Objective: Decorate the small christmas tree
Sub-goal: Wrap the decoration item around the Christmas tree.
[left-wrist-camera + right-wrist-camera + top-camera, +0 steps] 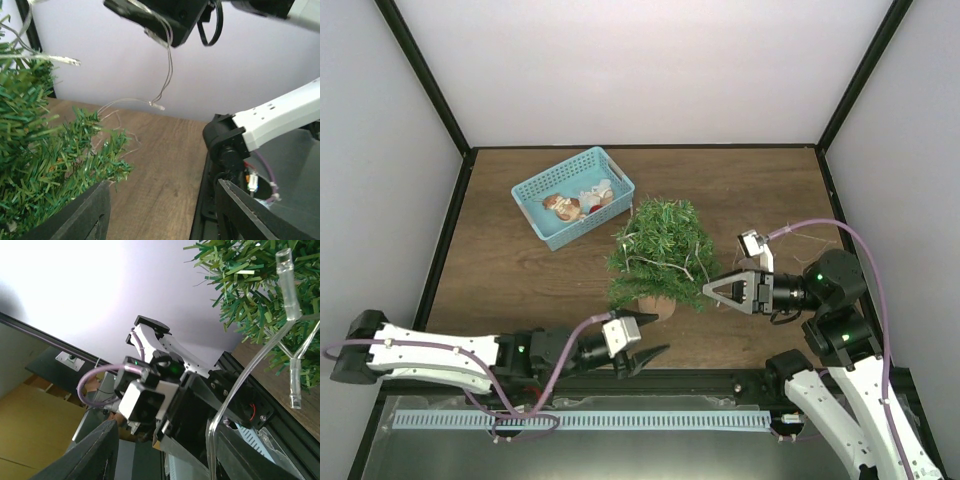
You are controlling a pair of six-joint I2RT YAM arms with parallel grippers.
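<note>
The small christmas tree (658, 252) stands mid-table in its brown pot (658, 305); it also fills the left of the left wrist view (35, 165) and the top right of the right wrist view (250, 275). A clear light string (290, 295) lies over its branches. One strand of the light string (167, 65) hangs down from my right gripper. My right gripper (710, 293) is open at the tree's right side, and the strand runs along one finger (240, 455). My left gripper (655, 335) is open beside the pot, with nothing between its fingers (85, 215).
A light-blue basket (535, 200) holding several ornaments sits at the back left of the tree. The black frame rail (720, 378) runs along the table's near edge, well below both grippers. The right arm's base (230, 145) stands at that edge.
</note>
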